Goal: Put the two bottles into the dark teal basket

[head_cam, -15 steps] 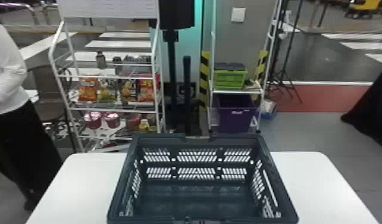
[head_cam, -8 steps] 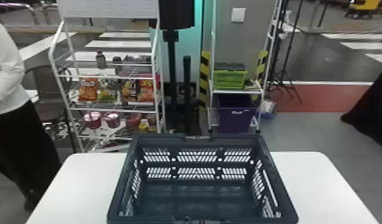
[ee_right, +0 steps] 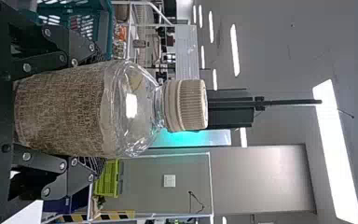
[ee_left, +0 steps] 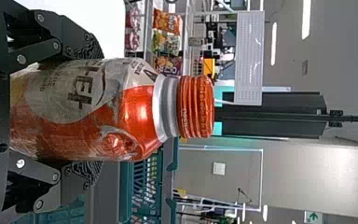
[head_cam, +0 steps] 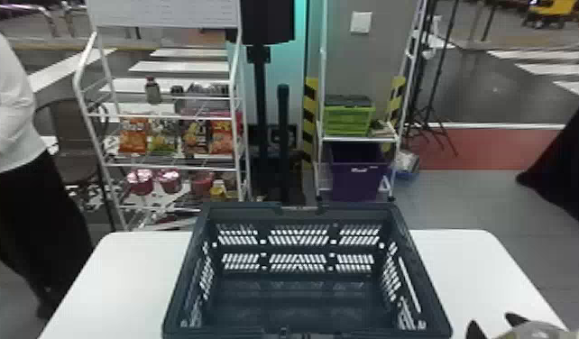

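Observation:
At the bottom right corner of the head view, the tips of my right gripper [head_cam: 496, 325] show beside part of a clear bottle [head_cam: 534, 331]. The right wrist view has my right gripper [ee_right: 91, 109] shut on this clear, beige-capped bottle [ee_right: 65, 112], upright in the room. My left gripper [ee_left: 91, 109] is shut on an orange-and-white bottle [ee_left: 135, 107] with an orange cap, also upright, in the left wrist view. The dark teal basket [head_cam: 302, 212] stands on the table with nothing inside; its wall [ee_left: 168, 186] appears beyond the left bottle.
The white table [head_cam: 117, 275] extends to both sides of the basket. Behind it stand a snack shelf [head_cam: 167, 167] at left and a rack with a green crate [head_cam: 347, 119] and a purple bin [head_cam: 356, 176]. A person [head_cam: 27, 180] stands left of the table.
My right gripper and the clear bottle have come into the head view at the bottom right corner. The basket has stayed in place.

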You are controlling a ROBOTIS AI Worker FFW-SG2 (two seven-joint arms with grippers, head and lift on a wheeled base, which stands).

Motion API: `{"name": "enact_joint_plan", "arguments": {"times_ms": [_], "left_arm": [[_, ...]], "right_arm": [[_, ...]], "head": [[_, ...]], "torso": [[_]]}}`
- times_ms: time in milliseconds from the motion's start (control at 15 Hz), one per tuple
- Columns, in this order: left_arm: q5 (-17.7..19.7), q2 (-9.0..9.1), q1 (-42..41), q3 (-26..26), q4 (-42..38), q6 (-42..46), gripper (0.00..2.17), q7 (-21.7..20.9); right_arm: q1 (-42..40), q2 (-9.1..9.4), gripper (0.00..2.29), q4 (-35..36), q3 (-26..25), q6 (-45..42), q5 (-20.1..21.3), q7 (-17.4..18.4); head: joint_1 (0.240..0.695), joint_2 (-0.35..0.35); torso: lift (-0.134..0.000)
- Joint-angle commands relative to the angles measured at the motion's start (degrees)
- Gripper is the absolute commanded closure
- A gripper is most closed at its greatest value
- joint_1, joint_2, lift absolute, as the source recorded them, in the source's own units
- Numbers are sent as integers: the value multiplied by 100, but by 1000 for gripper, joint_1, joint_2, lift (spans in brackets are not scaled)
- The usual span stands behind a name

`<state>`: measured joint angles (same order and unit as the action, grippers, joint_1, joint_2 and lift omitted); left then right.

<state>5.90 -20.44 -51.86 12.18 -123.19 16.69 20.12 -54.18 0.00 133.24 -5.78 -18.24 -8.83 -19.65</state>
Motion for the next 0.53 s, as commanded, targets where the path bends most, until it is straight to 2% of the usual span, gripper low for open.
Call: {"name": "enact_joint_plan", "arguments": {"times_ms": [0,200,400,467], "left_arm": [[-18,-47,0,48,14,5,2145,18],[-18,-91,0,66,58,5,2145,18],[17,-91,9,66,120,5,2145,9],[26,-91,9,66,137,22,2145,0]], "right_arm": [[487,5,1717,264,121,924,109,172],[1393,5,1717,449,508,2611,399,568],[2465,5,1717,361,1237,4264,601,1350],[2816,-79,1717,299,1483,4791,628,1570]], "head": [[499,0],[499,0],[499,0],[499,0]], "torso": [[0],[0],[0],[0]]}}
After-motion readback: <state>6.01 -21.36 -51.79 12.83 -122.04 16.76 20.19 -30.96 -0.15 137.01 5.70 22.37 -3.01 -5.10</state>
